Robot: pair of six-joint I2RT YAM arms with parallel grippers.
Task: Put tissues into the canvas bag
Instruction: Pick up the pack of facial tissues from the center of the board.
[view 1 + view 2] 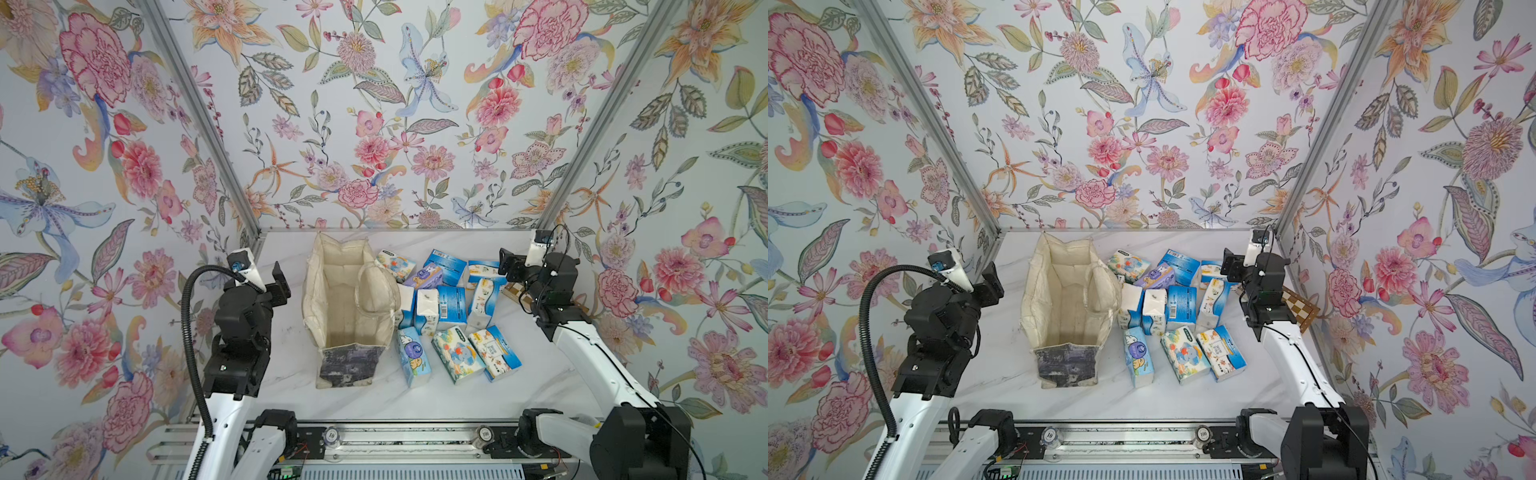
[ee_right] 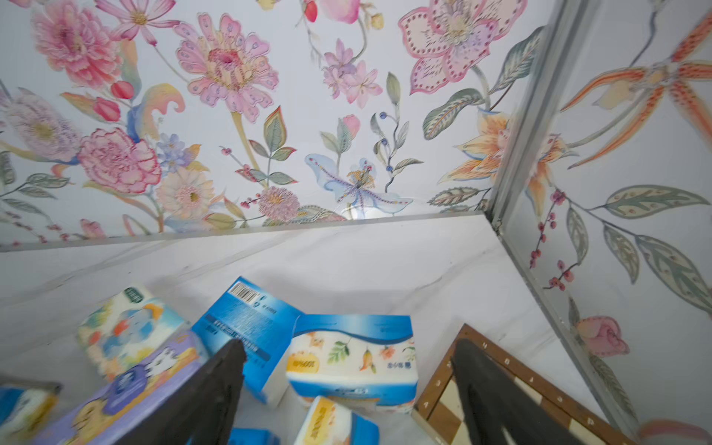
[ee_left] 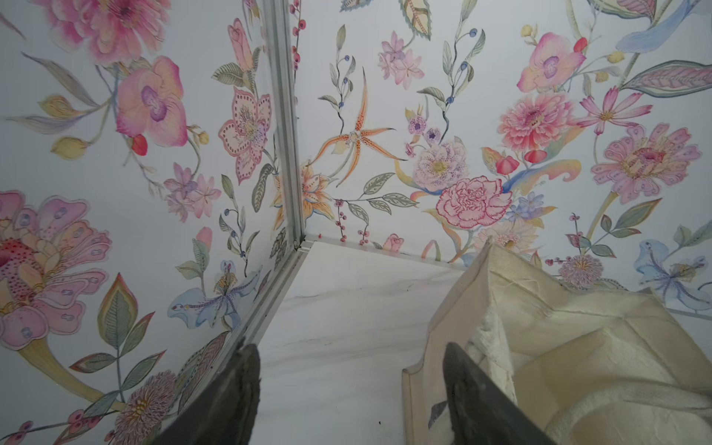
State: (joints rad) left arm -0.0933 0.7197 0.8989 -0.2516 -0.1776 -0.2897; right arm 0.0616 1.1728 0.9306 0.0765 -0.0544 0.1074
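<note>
The cream canvas bag (image 1: 345,286) (image 1: 1065,291) lies open and empty on the white table, its dark printed panel (image 1: 351,363) toward the front. Several tissues packs (image 1: 451,301) (image 1: 1181,301) lie heaped just right of it, among them a lavender one (image 1: 426,276) (image 2: 127,389). My left gripper (image 1: 281,284) (image 1: 992,282) (image 3: 348,354) hangs open left of the bag (image 3: 558,327), holding nothing. My right gripper (image 1: 509,264) (image 1: 1231,264) (image 2: 350,350) hovers open above the heap's right edge, over a blue-and-white pack (image 2: 346,358), touching nothing.
A brown-and-cream chessboard (image 1: 1302,309) (image 2: 443,393) lies by the right wall, under my right arm. Floral walls close in the table on the left, back and right. Bare table (image 1: 415,399) runs along the front.
</note>
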